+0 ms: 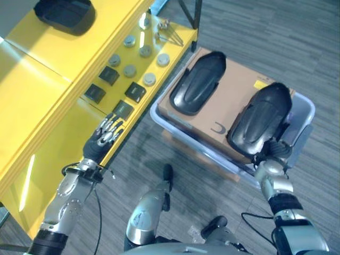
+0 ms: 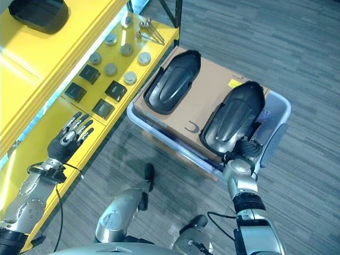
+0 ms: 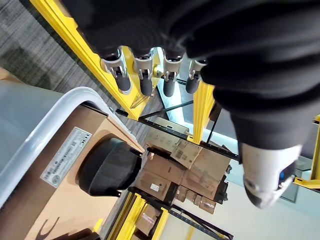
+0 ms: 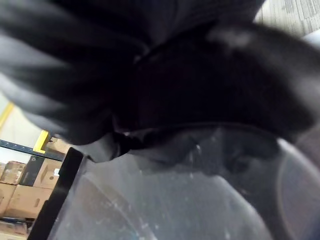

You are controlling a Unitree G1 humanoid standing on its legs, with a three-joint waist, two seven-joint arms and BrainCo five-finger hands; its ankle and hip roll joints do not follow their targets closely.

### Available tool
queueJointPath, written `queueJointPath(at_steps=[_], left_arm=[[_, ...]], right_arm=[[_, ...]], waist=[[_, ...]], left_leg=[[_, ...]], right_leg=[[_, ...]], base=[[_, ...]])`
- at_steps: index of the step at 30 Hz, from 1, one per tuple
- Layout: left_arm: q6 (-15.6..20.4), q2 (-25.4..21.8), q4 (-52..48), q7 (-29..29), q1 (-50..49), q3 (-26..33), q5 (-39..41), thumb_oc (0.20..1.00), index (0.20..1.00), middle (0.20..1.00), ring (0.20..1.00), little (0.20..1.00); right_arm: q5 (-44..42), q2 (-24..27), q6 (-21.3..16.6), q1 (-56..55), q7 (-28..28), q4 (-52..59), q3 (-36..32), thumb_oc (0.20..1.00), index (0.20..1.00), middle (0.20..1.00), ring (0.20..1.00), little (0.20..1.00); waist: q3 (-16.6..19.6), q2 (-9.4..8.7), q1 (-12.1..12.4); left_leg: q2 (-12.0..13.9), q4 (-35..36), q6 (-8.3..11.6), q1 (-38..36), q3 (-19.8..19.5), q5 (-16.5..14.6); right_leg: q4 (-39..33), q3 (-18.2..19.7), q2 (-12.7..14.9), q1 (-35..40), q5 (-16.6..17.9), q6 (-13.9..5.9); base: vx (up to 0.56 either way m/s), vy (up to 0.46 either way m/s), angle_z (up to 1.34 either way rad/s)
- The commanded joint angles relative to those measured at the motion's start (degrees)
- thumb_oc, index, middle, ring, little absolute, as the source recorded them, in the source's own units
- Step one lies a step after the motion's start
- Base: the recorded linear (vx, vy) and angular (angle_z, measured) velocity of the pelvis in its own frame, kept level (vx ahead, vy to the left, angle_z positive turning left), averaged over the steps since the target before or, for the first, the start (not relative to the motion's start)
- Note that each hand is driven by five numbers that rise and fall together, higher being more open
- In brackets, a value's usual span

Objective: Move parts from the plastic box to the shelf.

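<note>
Black part over right hand, grip perhaps hidden; left hand fingers straight.

The scene is looking like a warehouse or factory stockroom. A yellow steel shelf is running along the left, carrying rows of small black blocks and grey discs. Grey carpet flooring is stretching to the right, and stacked cardboard cartons are sitting on far racking.

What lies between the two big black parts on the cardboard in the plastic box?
Bare cardboard, seen in both eye views: the far black part and the near black part lie apart on it, inside the plastic box.
</note>
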State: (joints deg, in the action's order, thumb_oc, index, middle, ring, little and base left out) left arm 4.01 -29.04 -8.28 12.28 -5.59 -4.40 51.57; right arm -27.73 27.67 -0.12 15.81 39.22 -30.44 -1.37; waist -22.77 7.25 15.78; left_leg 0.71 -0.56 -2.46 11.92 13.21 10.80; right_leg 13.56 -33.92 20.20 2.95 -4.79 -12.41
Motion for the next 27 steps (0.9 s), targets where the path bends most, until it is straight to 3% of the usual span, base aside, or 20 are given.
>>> queueJointPath(at_steps=[1,7,13,18,20,27], left_arm=[[0.74,2.69,-3.83,1.20,0.52,2.19,-0.12,1.000,1.000,1.000,1.000,1.000],[-2.71,3.46,-6.32,0.14,-1.19,4.14,-0.42,1.000,1.000,1.000,1.000,1.000],[-10.57,4.16,-7.86,0.15,1.22,4.29,-1.84,1.000,1.000,1.000,1.000,1.000],[-14.36,5.72,-4.46,-3.30,10.62,-0.76,0.47,1.000,1.000,1.000,1.000,1.000],[-16.62,7.44,-3.73,-3.57,14.12,-3.08,1.26,1.000,1.000,1.000,1.000,1.000],[-18.80,11.67,3.33,-7.83,24.60,-12.33,-0.04,1.000,1.000,1.000,1.000,1.000]], right_arm=[[1.42,1.39,-6.25,0.32,0.37,6.95,-2.24,0.200,0.200,0.200,0.200,0.200],[5.02,-0.80,-5.39,-5.12,-1.58,21.87,-4.31,0.200,0.200,0.200,0.200,0.200],[7.26,-1.82,-4.43,-7.05,-5.85,29.93,-4.97,0.200,0.200,0.200,0.200,0.200],[8.06,-0.99,0.38,-5.63,-12.09,31.86,0.21,0.200,0.200,0.200,0.200,0.200],[7.86,-1.62,1.08,-4.62,-14.50,30.87,2.98,0.200,0.200,0.200,0.200,0.200],[9.39,-4.55,1.35,-0.01,-21.48,27.19,12.87,0.200,0.200,0.200,0.200,0.200]], waist=[[1.87,-1.14,0.11],[7.02,-2.92,-1.57],[12.34,-4.21,-2.95],[15.33,-5.01,-5.55],[16.08,-5.00,-6.61],[17.48,-5.01,-9.86]], left_leg=[[1.55,-3.72,3.24,-3.15,-0.44,-10.93],[2.24,0.10,3.76,-8.39,0.53,-10.37],[2.64,2.37,4.18,-12.81,0.93,-10.37],[3.19,2.24,4.20,-16.11,2.25,-11.16],[3.66,2.15,4.38,-17.08,3.19,-11.24],[4.92,1.41,4.93,-18.54,6.18,-11.44]], right_leg=[[-2.62,2.61,-1.97,-6.08,2.51,0.70],[-7.27,2.95,-3.50,-1.35,4.47,-0.12],[-10.30,4.01,-4.80,2.14,5.43,-0.65],[-11.52,6.05,-6.20,4.44,4.72,-0.07],[-12.10,6.70,-6.65,5.11,4.65,0.15],[-12.75,7.83,-7.34,5.85,4.36,0.71]], base=[[0.06,-0.018,-0.04],[0.07,-0.028,-0.08],[0.08,-0.033,-0.09],[0.03,-0.049,-0.14],[0.01,-0.050,-0.26],[0.00,-0.032,-0.26]])
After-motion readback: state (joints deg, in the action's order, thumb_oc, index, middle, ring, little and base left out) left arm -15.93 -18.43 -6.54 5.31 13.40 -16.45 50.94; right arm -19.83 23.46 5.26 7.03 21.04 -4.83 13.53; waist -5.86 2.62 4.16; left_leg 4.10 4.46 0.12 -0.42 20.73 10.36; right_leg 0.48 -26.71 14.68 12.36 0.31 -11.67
